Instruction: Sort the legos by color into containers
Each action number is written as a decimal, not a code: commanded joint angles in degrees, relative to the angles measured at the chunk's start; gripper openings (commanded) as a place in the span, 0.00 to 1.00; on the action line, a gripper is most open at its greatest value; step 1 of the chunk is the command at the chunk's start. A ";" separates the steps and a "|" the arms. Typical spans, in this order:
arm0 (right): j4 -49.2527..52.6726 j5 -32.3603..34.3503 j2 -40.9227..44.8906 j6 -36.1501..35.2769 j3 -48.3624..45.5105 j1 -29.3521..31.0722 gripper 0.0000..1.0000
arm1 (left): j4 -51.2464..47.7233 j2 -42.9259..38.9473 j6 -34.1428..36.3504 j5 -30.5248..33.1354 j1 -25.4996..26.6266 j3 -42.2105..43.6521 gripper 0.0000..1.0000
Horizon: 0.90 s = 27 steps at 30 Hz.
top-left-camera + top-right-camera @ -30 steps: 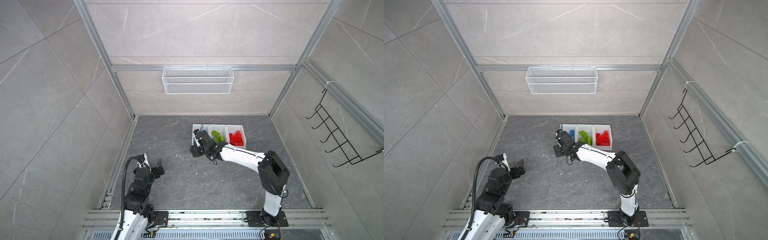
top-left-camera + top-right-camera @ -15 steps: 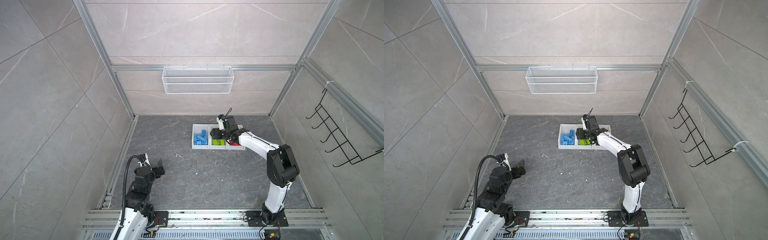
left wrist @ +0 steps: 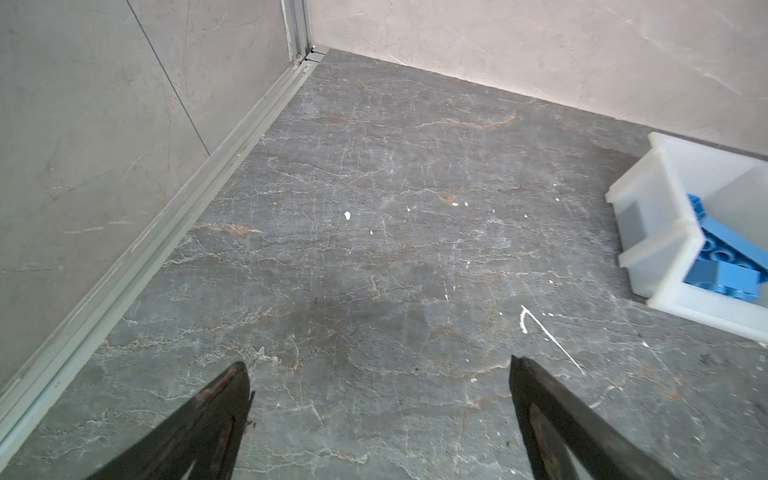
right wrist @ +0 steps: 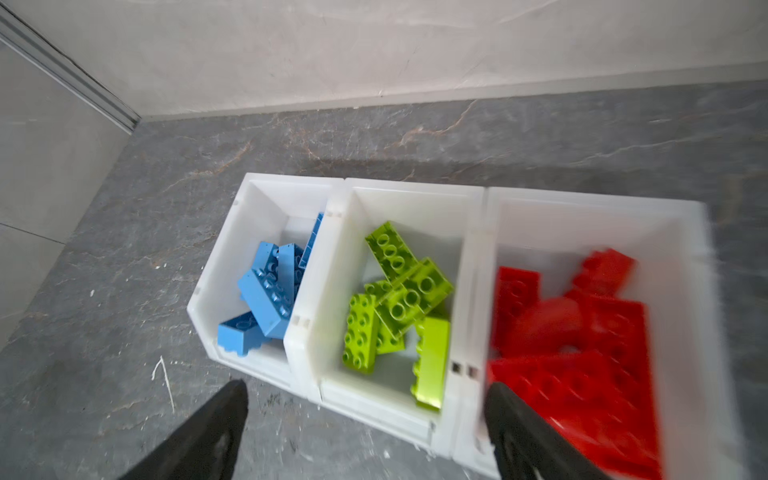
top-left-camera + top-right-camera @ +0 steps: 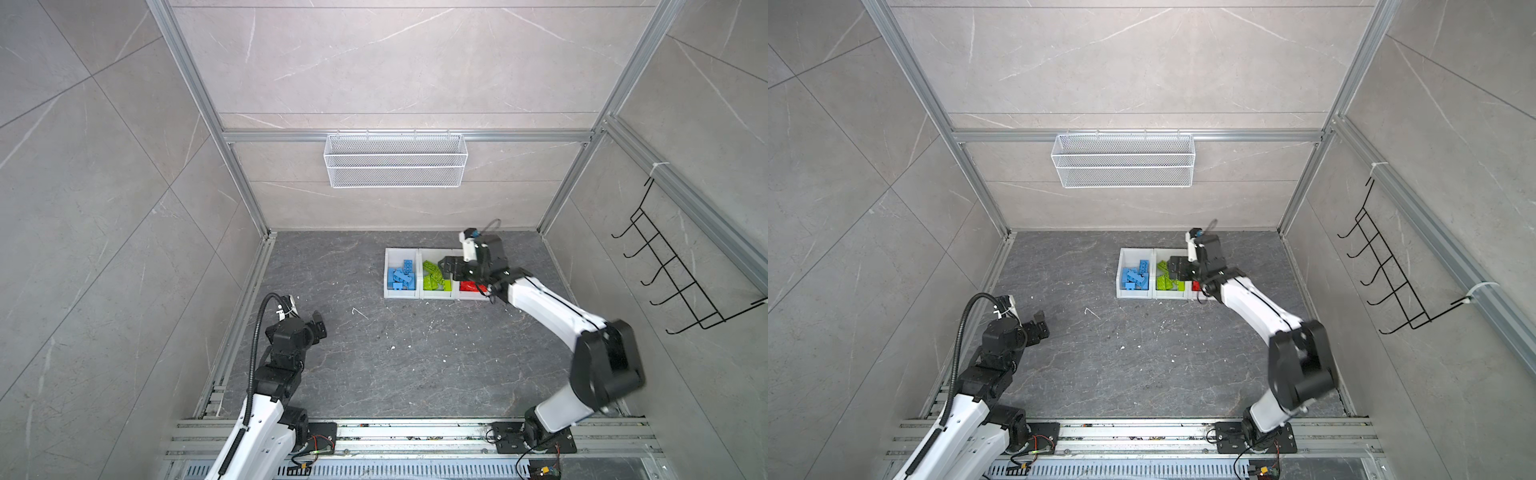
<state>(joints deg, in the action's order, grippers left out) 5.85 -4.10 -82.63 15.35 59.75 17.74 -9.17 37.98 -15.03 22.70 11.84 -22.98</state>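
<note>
The bins point(image 5: 401, 295) stood on the grey counter point(image 5: 395, 365) as one joined row of three, toward the back wall and right of the middle in both top views; every brick that showed lay inside a bin. The left bin, as the top views showed the row, held the blue bricks point(image 4: 270, 291), piled at angles against one another; the middle bin held the green bricks point(image 4: 399, 299), some flat with studs up, one on its side by the front wall; the right bin held the red bricks point(image 4: 582, 357), a rounded piece among them, that side of the right wrist view being blurred.

The right tool point(image 5: 451, 268) hung over the row, about where the green and red bins met; its jaws were spread wide with nothing between them, and it touched no brick. The left tool point(image 3: 378, 365) hung low over bare counter near the left rail, well apart from the bins; its jaws were spread wide too, and nothing was in them; only the bin with blue bricks showed at the edge of the left wrist view.

A white wire basket point(image 5: 395, 166) hung on the back wall above the bins; a black hook rack point(image 5: 673, 274) hung on the right wall.
</note>
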 commanded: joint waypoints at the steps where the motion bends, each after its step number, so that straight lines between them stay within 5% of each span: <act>1: -8.95 11.63 11.40 -1.34 -13.91 -1.18 1.00 | 12.85 4.41 5.62 3.97 -1.62 2.13 0.99; 6: -15.68 27.17 20.14 -3.47 -29.88 -2.89 1.00 | 23.01 14.04 9.05 2.16 -4.61 4.04 0.99; 9: -19.64 31.11 18.93 -6.08 -32.53 -3.96 1.00 | 28.04 17.12 9.62 8.97 -5.28 4.48 0.99; 14: -24.27 23.94 12.11 -5.63 -32.75 -7.85 1.00 | 42.35 18.84 9.76 10.66 -10.36 11.21 0.99; 18: -36.19 17.35 6.16 -7.94 -35.57 -10.71 1.00 | 46.91 20.53 2.82 1.69 -14.94 13.26 0.99; 21: -36.57 10.51 1.56 -10.52 -31.95 -11.92 1.00 | 52.19 27.20 3.80 -0.97 -15.64 11.88 1.00; 24: -39.08 12.20 2.19 -10.89 -33.58 -13.15 1.00 | 57.44 35.20 7.12 -6.76 -16.44 8.75 1.00; 27: -53.93 13.02 2.71 -11.97 -41.17 -13.76 1.00 | 56.97 41.93 9.01 -12.73 -16.95 5.19 1.00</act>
<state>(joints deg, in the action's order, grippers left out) -34.11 9.96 -80.40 5.67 23.64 4.60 40.27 75.99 -8.43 17.45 -4.56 -14.24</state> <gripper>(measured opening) 0.998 0.997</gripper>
